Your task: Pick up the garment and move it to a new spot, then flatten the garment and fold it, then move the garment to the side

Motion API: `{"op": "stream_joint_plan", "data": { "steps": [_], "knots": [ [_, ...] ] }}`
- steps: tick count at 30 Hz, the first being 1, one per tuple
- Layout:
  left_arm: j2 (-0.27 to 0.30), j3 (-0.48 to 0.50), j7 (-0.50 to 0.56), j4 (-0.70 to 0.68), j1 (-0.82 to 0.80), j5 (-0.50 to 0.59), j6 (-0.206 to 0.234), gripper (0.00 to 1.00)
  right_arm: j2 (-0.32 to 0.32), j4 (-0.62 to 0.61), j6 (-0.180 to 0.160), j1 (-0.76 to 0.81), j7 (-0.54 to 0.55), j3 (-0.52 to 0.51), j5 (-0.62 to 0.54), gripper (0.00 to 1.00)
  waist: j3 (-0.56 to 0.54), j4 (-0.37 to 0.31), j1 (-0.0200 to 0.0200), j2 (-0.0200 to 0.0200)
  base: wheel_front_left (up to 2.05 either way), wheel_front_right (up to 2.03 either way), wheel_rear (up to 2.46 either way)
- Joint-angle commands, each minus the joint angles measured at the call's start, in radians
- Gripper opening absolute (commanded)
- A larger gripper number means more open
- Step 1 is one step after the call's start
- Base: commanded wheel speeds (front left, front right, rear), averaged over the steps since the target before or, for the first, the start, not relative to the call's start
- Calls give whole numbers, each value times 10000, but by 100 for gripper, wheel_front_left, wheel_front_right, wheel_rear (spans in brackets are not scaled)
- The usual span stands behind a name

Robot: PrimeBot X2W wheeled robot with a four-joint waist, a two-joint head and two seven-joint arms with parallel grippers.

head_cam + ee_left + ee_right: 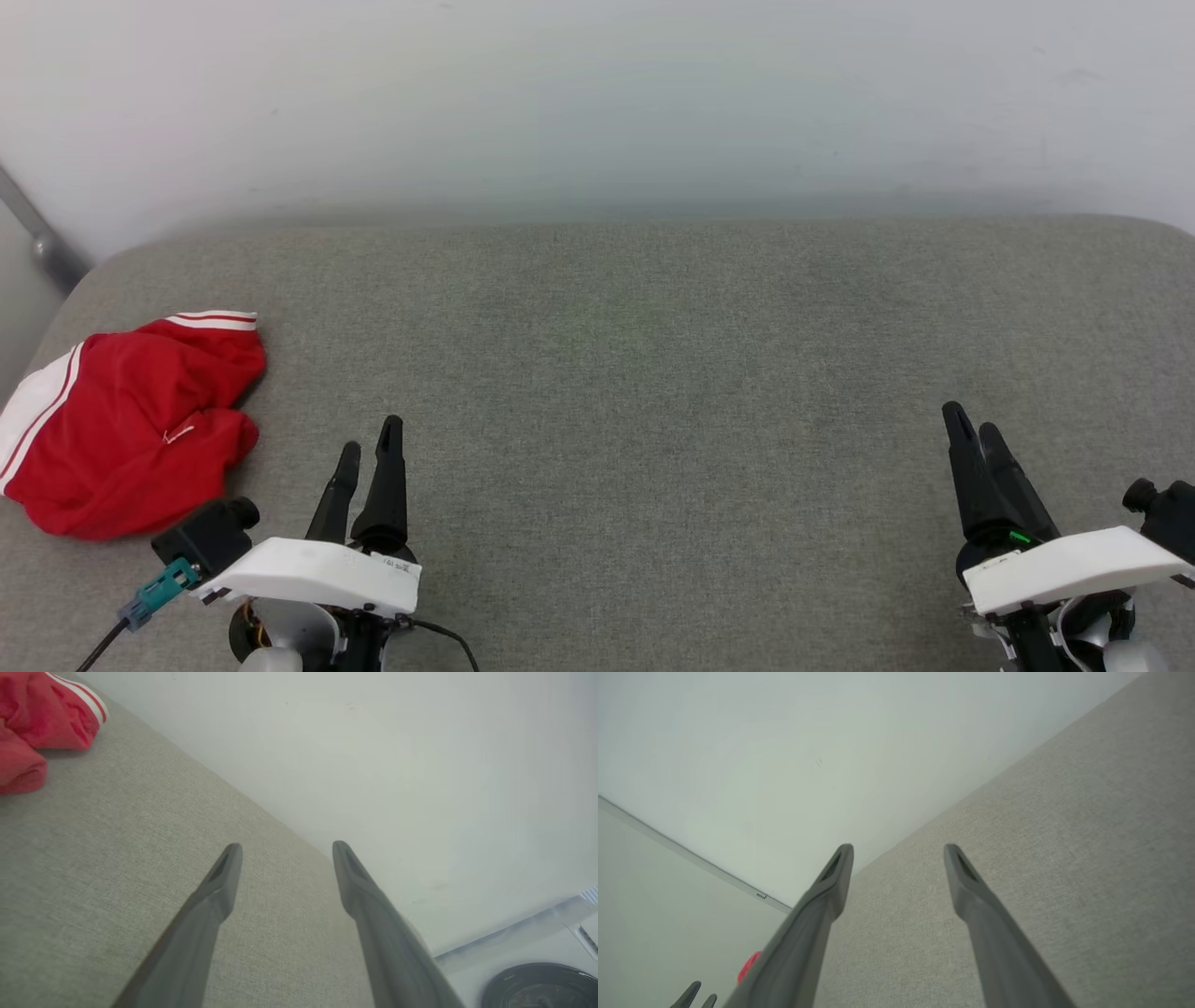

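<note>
Left tool near crumpled garment

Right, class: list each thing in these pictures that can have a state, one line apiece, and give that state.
Red short-sleeved jersey with white striped trim: crumpled in a heap at the surface's left end, not held.
Left gripper with two long dark fingers: open, empty, apart from the jersey.
Right gripper with two long dark fingers: open, empty, far from the jersey.
Grey woven fabric surface: flat, bearing the jersey.
</note>
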Motion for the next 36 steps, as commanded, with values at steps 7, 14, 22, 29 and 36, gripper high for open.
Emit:
{"op": "stream_joint_plan", "data": {
  "steps": [7, 14, 22, 29, 36],
  "knots": [
    [261, -137, -286, -176, -78, 1339, 231, 100, 19, -580, 1, 118, 178, 7, -1153, 100, -19, 26, 0, 0, 0, 0, 0],
    [499, -376, -485, -241, -22, 2481, 411, 100, 20, -889, 1, 273, 331, 2, -2049, 100, -5, 50, 0, 0, 0, 0, 0],
    [750, -667, -715, -307, 33, 3570, 603, 100, 22, -1154, 1, 364, 451, -9, -3078, 100, 0, 92, 0, 0, 0, 0, 0],
    [897, -935, -890, -317, 86, 4337, 710, 100, 24, -1312, 1, 466, 526, -49, -3815, 100, -22, 120, 0, 0, 0, 0, 0],
    [988, -1150, -1069, -278, 104, 4973, 807, 100, 25, -1406, 1, 565, 568, -122, -4464, 100, -60, 135, 0, 0, 0, 0, 0]
  ]
}}
